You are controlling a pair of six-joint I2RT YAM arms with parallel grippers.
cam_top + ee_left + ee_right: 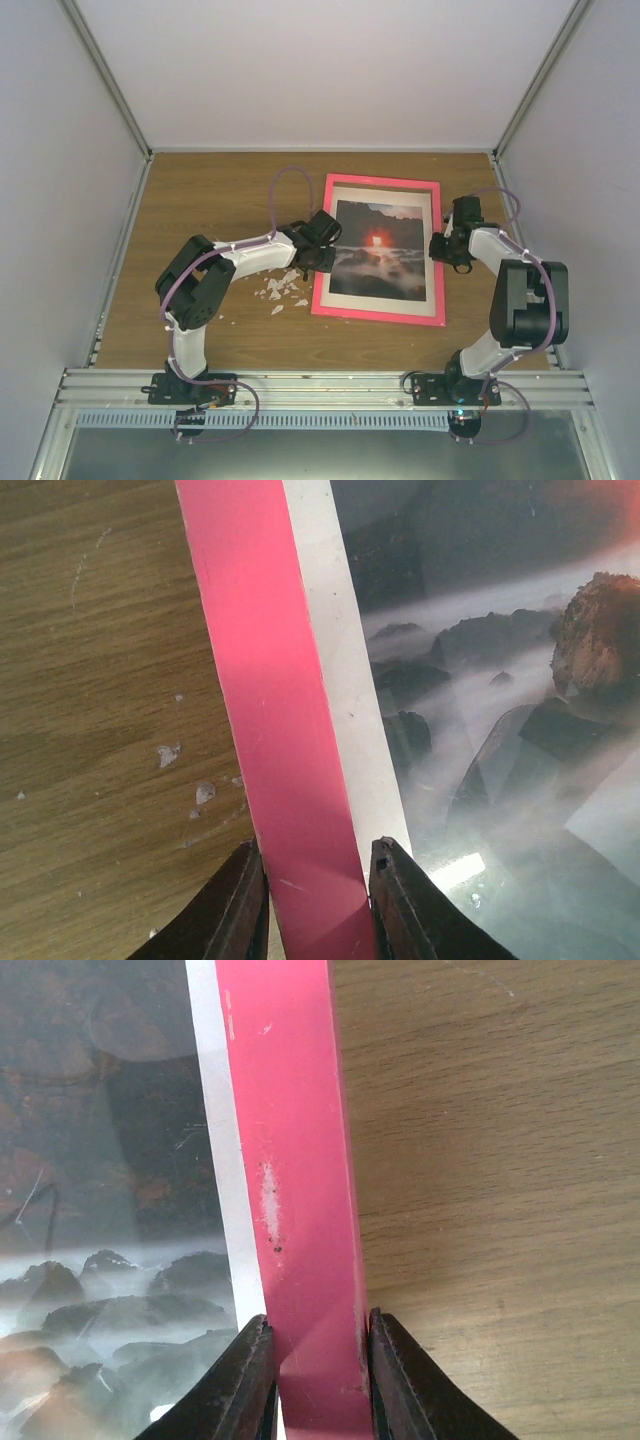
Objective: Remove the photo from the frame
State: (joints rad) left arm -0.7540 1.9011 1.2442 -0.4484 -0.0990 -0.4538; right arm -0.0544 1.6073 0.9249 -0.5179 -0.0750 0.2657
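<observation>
Clamping the left rail of the frame [385, 181], the left pincer [318, 880] is closed on it; the right pincer [318, 1350] grips the right rail likewise. The one photo [378, 250] lies face up inside the one frame, on the counter [220, 190] between the two pincers, bordered by a white mat [340, 680]. White flakes [283, 290] litter the counter beside the left pincer.

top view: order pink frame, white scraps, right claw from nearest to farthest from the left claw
1. the frame: its left rail is pinched in the left claw.
2. white scraps: lying just left of that rail.
3. right claw: across the frame, on its right rail.
</observation>
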